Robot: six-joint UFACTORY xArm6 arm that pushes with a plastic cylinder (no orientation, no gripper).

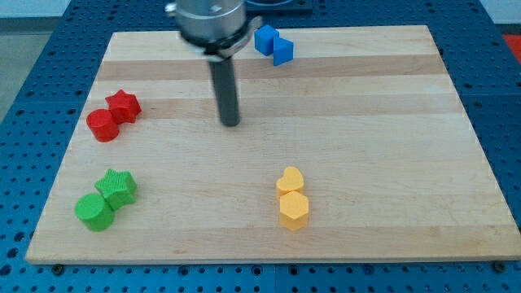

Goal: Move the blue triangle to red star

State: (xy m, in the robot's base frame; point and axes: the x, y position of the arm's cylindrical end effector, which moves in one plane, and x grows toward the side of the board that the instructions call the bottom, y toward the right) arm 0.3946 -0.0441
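1. A pale wooden tabletop is filling most of the view, lying on a blue perforated surface that is showing around its edges.
2. My tip is sitting on the bare wood a little toward the view's left of centre, in the upper half of the board. The dark rod is rising straight up from it into a grey round mount at the view's top.
3. There are no fingers on this arm (only the rod), so nothing is being pinched or held.
4. The blue triangle is lying near the view's top edge, up and to the view's right of my tip and clearly apart from it. Another blue block is touching it on the view's left; its shape is hard to make out.
5. The red star is sitting near the view's left edge, well apart from my tip and roughly level with it. A red round block is pressing against it from the lower left.
6. A green star and a green round block are sitting together in the lower left.
7. A yellow heart is resting just above a yellow hexagon, touching it, below and to the view's right of my tip.
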